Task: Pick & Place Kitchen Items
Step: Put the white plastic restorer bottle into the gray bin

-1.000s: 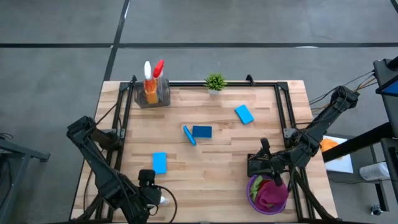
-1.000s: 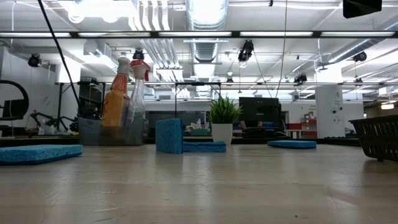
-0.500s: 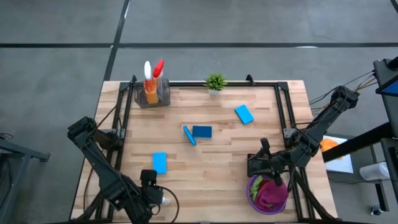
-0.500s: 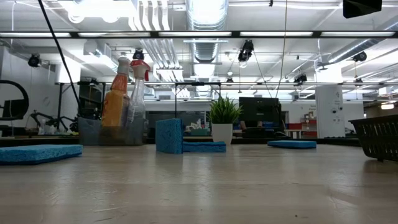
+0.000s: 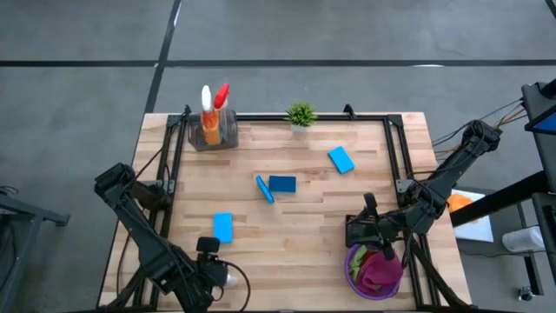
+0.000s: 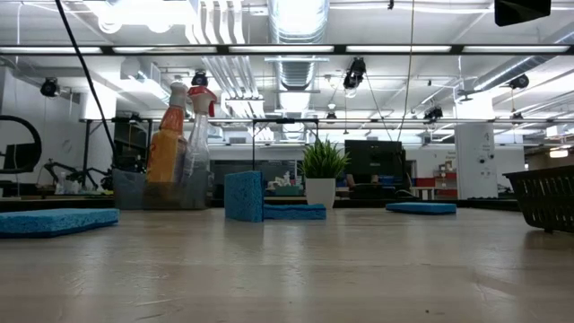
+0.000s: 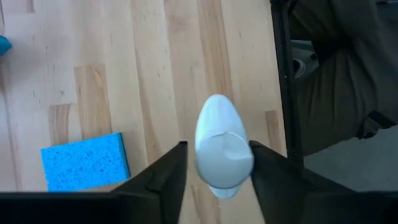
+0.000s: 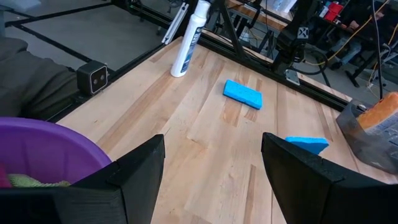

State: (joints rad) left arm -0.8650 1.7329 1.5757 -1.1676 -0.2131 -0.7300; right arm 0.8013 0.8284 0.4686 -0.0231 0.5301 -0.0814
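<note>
My left claw point(image 7: 214, 180) is low at the near left corner of the table point(image 5: 304, 217). It is pinching a white bottle point(image 7: 219, 146) between its two fingers point(image 7: 163, 180). The bottle stands up on the wood, as my right wrist view shows point(image 8: 188, 42). Just beside it lies a blue sponge point(image 7: 85, 160), flat on the table. From above I see that same sponge point(image 5: 222, 227) a little way in from the left claw point(image 5: 211, 265).

My right claw point(image 8: 211, 180) is spread wide and holds nothing. It hangs at the near right side of the table point(image 5: 368, 228), right by the rim of a purple bowl point(image 8: 50, 146). The bowl point(image 5: 354, 283) sits at the near right corner. Inside it I see a magenta cloth point(image 5: 380, 271) and a bit of green cloth point(image 5: 355, 269).

In the middle of the table are two more sponges, touching. One lies flat point(image 5: 282, 183). The other stands on its edge point(image 5: 264, 189). In the low view the standing one point(image 6: 243, 196) is just left of the flat one point(image 6: 294, 212).

A fourth sponge point(image 5: 341, 159) lies flat farther back, toward the right.

At the far left corner is a clear bin point(image 5: 224, 132). An orange bottle with a white top point(image 5: 206, 96) and a bottle with a red top point(image 5: 221, 94) stand in it.

A small green plant point(image 5: 301, 114) stands at the middle of the far edge.
</note>
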